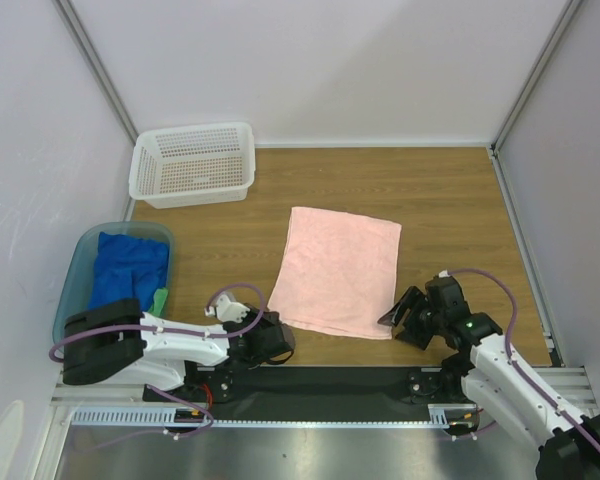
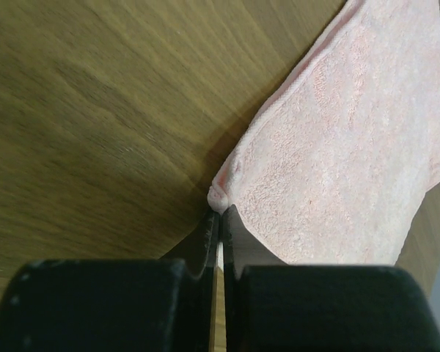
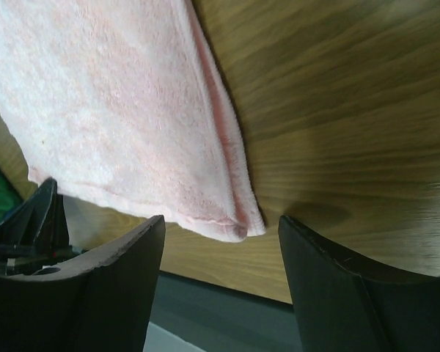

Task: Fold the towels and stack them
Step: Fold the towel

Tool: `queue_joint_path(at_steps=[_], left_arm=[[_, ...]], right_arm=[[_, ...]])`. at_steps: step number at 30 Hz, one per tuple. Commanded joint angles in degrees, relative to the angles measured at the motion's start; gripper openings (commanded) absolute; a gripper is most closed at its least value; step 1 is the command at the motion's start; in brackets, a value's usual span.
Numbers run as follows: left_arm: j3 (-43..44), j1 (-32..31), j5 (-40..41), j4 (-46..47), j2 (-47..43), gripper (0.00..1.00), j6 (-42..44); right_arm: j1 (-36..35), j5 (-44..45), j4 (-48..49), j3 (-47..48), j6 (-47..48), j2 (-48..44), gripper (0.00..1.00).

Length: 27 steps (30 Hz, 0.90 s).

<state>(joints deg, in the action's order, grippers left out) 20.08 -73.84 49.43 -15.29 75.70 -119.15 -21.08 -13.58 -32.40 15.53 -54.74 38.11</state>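
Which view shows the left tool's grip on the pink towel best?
Left wrist: the left tool is shut on the pink towel at its near corner. The top view shows the whole towel, but the tool hides that corner. The right wrist shows the left tool at its corner only small, at the left edge.

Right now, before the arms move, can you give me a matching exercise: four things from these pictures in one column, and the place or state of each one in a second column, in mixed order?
1. pale pink terry-cloth towel
2. royal blue terry-cloth towel
3. white perforated plastic basket
4. left gripper

A. inside the translucent teal plastic tub
B. shut on a towel corner
C. at the back left of the wooden table
D. spread flat in the middle

Pairs: 1-D, 2-A, 3-C, 4-B.
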Motion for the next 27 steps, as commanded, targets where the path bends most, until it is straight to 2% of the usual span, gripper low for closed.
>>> queue_joint_path(at_steps=[1, 7, 16, 20, 27], left_arm=[[-4.7, 0.7, -8.7, -19.4, 3.9, 0.00, -30.4], [-5.0, 0.7, -8.7, -18.5, 3.4, 0.00, -29.7], [-6.4, 0.7, -8.8, -16.6, 2.5, 0.00, -29.5], [-6.9, 0.7, -8.6, -15.8, 2.3, 0.00, -29.2], [-7.3, 0.7, -8.6, -15.3, 1.9, 0.01, -28.9]], right_arm=[[-3.7, 0.0, -0.4, -2.1, -4.8, 1.9, 0.70], [-7.4, 0.8, 0.7, -1.7, -9.7, 4.3, 0.70], [-8.8, 1.1, -1.0, -2.7, -18.1, -0.2, 0.71], [-9.9, 2.4, 3.9, -5.5, -22.9, -1.5, 0.69], [-10.8, 6.0, 8.7, -6.9, -24.9, 1.0, 0.67]])
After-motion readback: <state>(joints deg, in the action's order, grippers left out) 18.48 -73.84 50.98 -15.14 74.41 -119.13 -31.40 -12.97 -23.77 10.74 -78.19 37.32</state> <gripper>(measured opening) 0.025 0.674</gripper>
